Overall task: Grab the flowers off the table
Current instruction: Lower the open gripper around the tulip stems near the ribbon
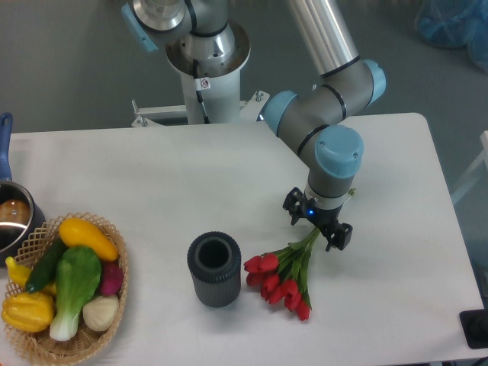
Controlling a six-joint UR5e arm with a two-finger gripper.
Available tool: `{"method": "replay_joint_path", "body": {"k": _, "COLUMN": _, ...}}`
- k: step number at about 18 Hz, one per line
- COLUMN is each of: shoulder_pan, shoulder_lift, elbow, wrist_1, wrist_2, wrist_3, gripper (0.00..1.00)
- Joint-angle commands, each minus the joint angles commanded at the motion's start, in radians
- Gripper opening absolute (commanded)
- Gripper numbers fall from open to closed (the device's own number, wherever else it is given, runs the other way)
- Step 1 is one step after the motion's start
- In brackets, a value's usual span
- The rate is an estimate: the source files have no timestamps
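The white surface (152, 175) is broad, flat and matte, with rounded corners. Above it the arm (324, 126) slants down from the top of the view, a silver tube ending in grey joints with pale blue caps, its wrist pointing straight down. At the left edge sits a round wicker basket (114, 305), coarsely woven, piled with smooth glossy vegetables in yellow, green, purple and white. Near the middle stands a dark grey ribbed cylinder (214, 270), upright and open at the top. Just right of it lie the flowers (282, 282) flat on the surface, red rounded heads toward the cylinder, slim green stems running up and right. The black gripper (317, 226) is low over the middle of the stems, its fingers (340, 235) spread apart to either side of the stems, not closed on them.
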Motion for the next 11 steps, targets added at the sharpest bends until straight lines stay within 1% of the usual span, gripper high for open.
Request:
{"method": "replay_joint_path", "body": {"k": 4, "shoulder_pan": -0.012, "shoulder_lift": 0.012, "elbow": -0.012, "wrist_1": -0.006, "wrist_2": 0.014, "wrist_3": -0.092, "gripper": 1.0}}
{"method": "replay_joint_path", "body": {"k": 5, "shoulder_pan": -0.012, "shoulder_lift": 0.008, "elbow": -0.014, "wrist_1": -0.002, "wrist_2": 0.011, "wrist_3": -0.094, "gripper": 1.0}}
{"method": "replay_joint_path", "body": {"k": 7, "shoulder_pan": -0.012, "shoulder_lift": -0.001, "elbow": 0.015, "wrist_1": -0.003, "wrist_2": 0.012, "wrist_3": -0.098, "gripper": 1.0}}
{"method": "replay_joint_path", "body": {"k": 11, "shoulder_pan": -0.009, "shoulder_lift": 0.002, "elbow": 0.009, "wrist_1": -0.003, "wrist_2": 0.012, "wrist_3": -0.097, "gripper": 1.0}}
